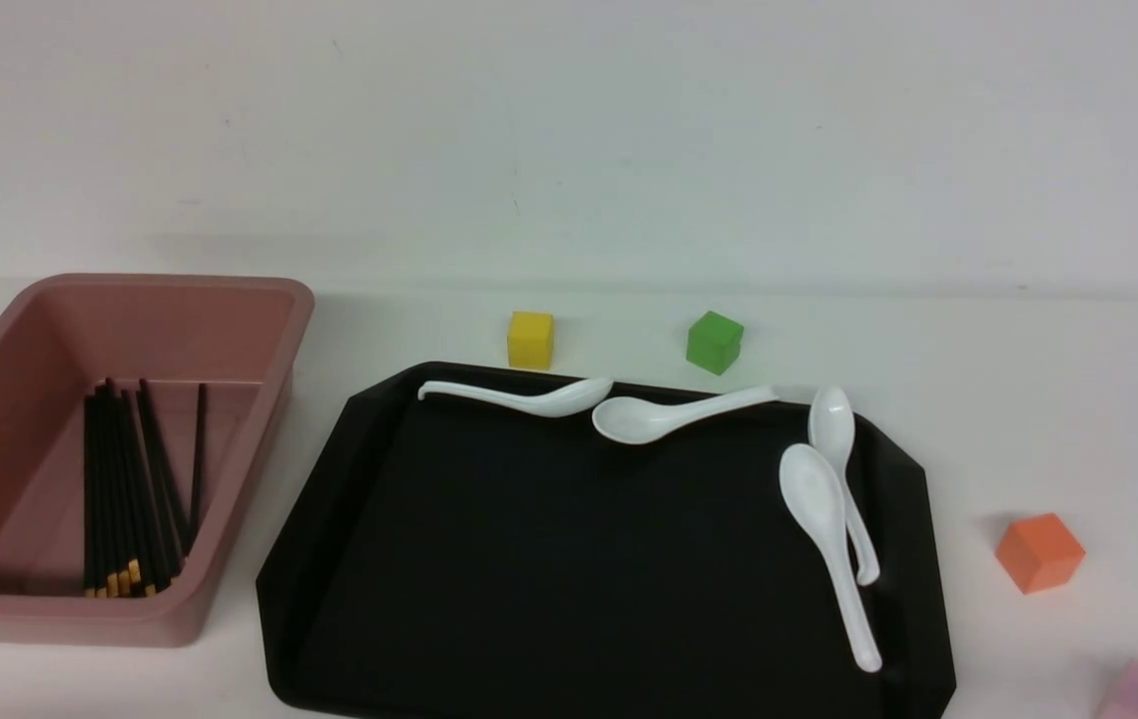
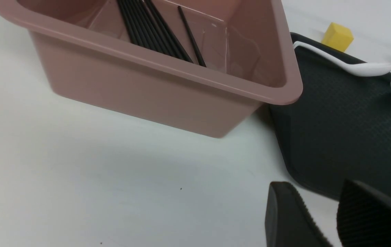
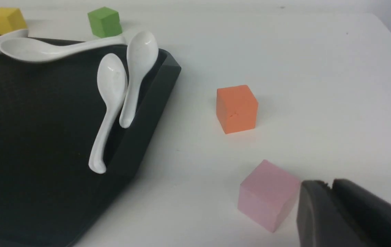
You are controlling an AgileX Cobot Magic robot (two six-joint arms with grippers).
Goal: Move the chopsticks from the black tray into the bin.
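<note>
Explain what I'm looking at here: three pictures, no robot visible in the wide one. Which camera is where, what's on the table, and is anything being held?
This is a two-armed robot. The wide picture looks forward from between its arms; the other two come from cameras on each wrist, so the dark shapes at their edges are the left gripper and right gripper. The left one's jaws stand apart; the right one's look nearly together. Neither holds anything.

On the white table sit a pink bin with the black chopsticks inside, and a black tray carrying four white spoons and no chopsticks. Around it lie a yellow cube, green cube, orange cube and pink cube.
</note>
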